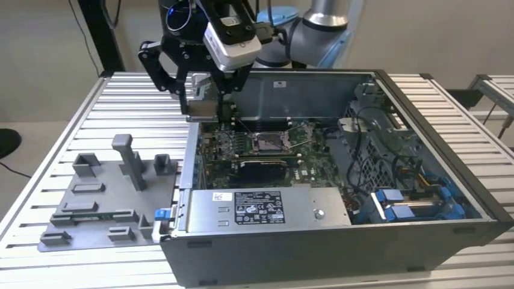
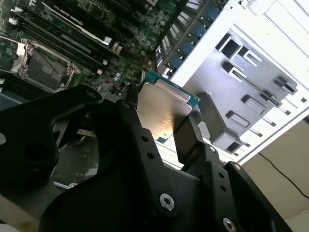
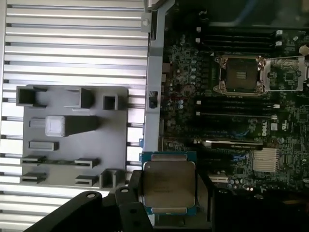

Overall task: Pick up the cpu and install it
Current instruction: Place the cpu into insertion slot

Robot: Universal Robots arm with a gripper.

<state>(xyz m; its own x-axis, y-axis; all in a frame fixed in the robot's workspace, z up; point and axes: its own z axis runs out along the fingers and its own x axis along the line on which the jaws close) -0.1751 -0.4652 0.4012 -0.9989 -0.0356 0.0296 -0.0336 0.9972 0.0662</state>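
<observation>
While black jaws pinch the small square cpu point(image 1: 202, 108) point(image 2: 161, 108) point(image 3: 169, 182) with the pale silver metal top, it hangs above the left wall (the exterior view's left) of the open dark grey computer case point(image 1: 449, 186).

Jaws clamp the chip on two opposite edges; in both wrist views the metal top faces the camera with a green rim round it. It sits well above the green motherboard point(image 1: 309, 144), apart from the metal-framed square socket point(image 1: 268, 142) point(image 3: 240, 74), whose cover plate is swung open. The grey plastic fixture tray point(image 1: 96, 208) lies on the ribbed aluminium table point(image 1: 80, 108) just beside the case; cpu is clear of it.
</observation>
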